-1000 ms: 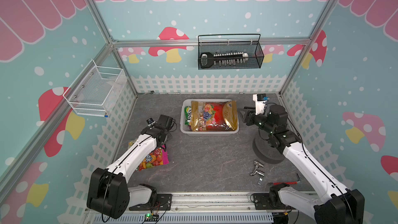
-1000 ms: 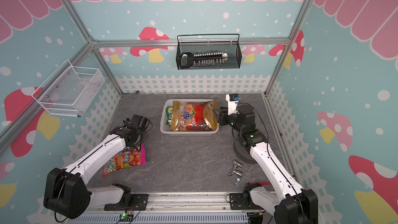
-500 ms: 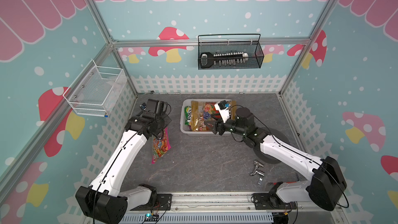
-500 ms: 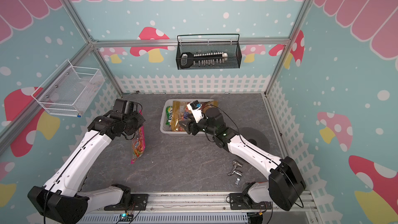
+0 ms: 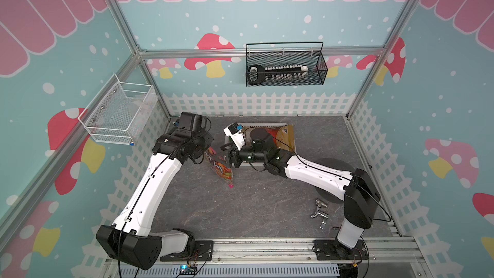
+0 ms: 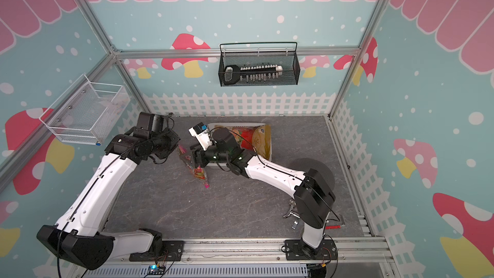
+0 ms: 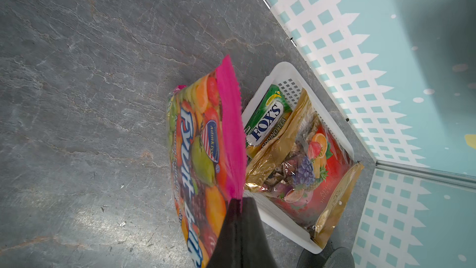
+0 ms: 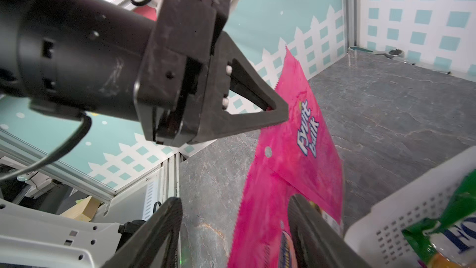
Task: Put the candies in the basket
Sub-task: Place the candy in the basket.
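A clear multicoloured candy bag (image 5: 220, 168) (image 6: 199, 172) with a pink edge hangs above the floor, just left of the white basket (image 5: 256, 123) (image 6: 235, 124). My left gripper (image 5: 207, 153) (image 7: 238, 202) is shut on its pink edge (image 8: 296, 163). My right gripper (image 5: 230, 157) (image 8: 235, 202) is open, one finger on each side of the bag's pink-edged part. In the left wrist view the basket (image 7: 286, 67) holds a green FOX'S bag (image 7: 268, 117) and a large red-gold fruit-printed bag (image 7: 309, 171). My right arm reaches over the basket and hides much of it in both top views.
A black wire-mesh basket (image 5: 284, 68) hangs on the back wall and a white wire-mesh one (image 5: 117, 113) on the left wall. Small metal parts (image 5: 320, 212) lie at the front right. A dark round disc (image 5: 331, 167) sits beneath my right arm.
My left gripper lifted the pink-edged bag off the floor and carried it toward the basket. My right arm swung leftward across the basket to the bag, its jaws opening wider.
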Available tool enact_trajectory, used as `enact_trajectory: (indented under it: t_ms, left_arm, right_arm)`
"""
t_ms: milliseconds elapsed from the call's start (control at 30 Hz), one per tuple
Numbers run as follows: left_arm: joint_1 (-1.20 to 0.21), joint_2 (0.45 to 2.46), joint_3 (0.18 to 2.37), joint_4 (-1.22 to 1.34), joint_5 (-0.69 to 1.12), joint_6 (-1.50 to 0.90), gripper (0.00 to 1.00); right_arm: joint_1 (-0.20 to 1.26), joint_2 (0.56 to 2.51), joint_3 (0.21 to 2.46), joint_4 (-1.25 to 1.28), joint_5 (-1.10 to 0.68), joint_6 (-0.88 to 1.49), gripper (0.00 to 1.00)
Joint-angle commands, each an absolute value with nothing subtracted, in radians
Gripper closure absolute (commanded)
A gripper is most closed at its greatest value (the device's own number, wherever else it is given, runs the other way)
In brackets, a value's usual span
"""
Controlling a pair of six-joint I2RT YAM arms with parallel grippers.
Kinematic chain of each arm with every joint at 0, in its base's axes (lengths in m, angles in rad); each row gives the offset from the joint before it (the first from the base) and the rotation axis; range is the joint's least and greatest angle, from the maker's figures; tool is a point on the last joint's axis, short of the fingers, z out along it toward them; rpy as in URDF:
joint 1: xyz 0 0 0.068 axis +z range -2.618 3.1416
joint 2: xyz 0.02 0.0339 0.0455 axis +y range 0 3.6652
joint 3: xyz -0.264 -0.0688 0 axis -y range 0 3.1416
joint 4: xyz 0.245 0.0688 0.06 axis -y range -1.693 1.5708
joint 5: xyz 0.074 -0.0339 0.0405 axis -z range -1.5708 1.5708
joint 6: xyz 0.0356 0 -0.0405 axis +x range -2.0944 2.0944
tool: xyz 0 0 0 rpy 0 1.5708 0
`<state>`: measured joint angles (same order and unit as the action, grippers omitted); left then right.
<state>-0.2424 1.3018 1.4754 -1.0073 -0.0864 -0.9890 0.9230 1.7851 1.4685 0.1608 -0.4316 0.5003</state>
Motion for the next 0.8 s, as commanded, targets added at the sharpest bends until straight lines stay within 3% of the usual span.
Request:
enact_trajectory:
  t_ms: [0, 200, 467, 533, 700, 767]
  left_arm:
    - [-0.236, 1.284, 1.549, -0.941, -0.105, -0.990, 1.00]
    - [-0.235, 1.267, 1.563, -0.938, -0.098, -0.989, 1.00]
    - [-0.226, 1.263, 1.602, -0.937, -0.127, -0.982, 1.00]
    - [-0.224, 1.269, 1.614, -0.936, -0.129, -0.978, 1.00]
    - [-0.225, 1.276, 1.637, -0.935, -0.159, -0.970, 1.00]
    - [-0.223, 1.276, 1.645, -0.932, -0.183, -0.968, 1.00]
  right_arm:
    - [0.949, 1.835, 1.553, 0.063, -0.357, 0.481, 0.31]
    - [0.962, 1.933, 1.689, -0.105, -0.148, 0.338, 0.34]
    - [0.990, 1.992, 1.759, -0.174, -0.176, 0.322, 0.47]
    - [1.000, 1.995, 1.765, -0.176, -0.169, 0.319, 0.57]
    - [1.004, 1.970, 1.770, -0.173, -0.155, 0.318, 0.96]
    - [1.006, 1.957, 1.771, -0.166, -0.166, 0.322, 1.00]
